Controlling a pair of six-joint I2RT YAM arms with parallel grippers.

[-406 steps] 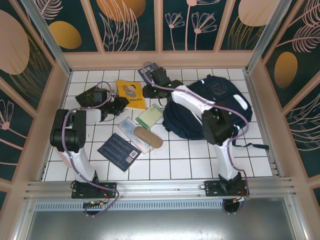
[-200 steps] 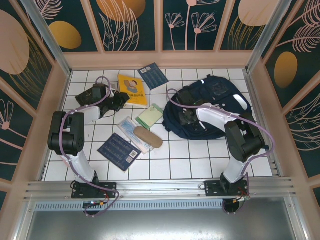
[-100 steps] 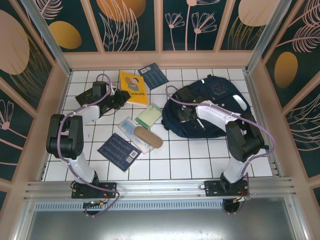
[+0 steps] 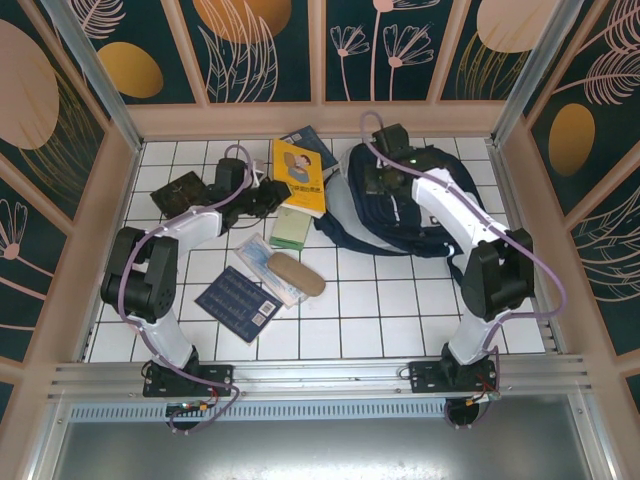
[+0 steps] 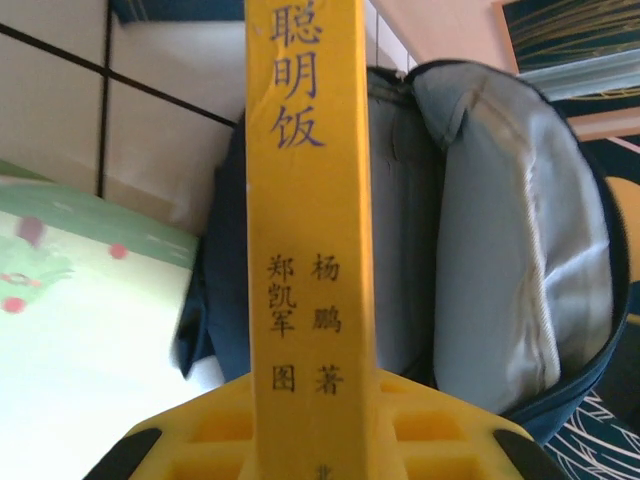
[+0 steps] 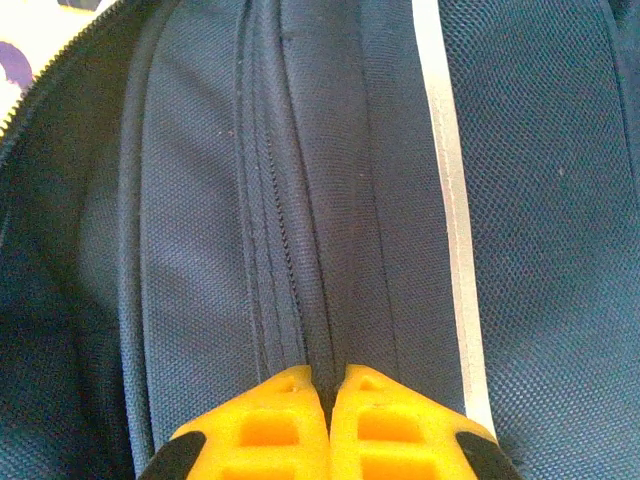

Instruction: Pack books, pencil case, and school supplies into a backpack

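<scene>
The left fingers (image 5: pixel 215 435) clamp the yellow book (image 5: pixel 305 200), its spine running toward 12 o'clock; the open backpack (image 5: pixel 500 230) gapes at 3 o'clock. The right fingers (image 6: pixel 265 425), closed, pinch backpack fabric.

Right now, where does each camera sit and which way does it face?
Top external: above and behind the arms, looking down at the tiled table; both arms show.
Left wrist: on the left arm, looking past the left gripper, shut on the yellow book, into the open backpack.
Right wrist: on the right arm, looking past the right gripper, shut on backpack fabric.
Shared: all three see the backpack.
</scene>
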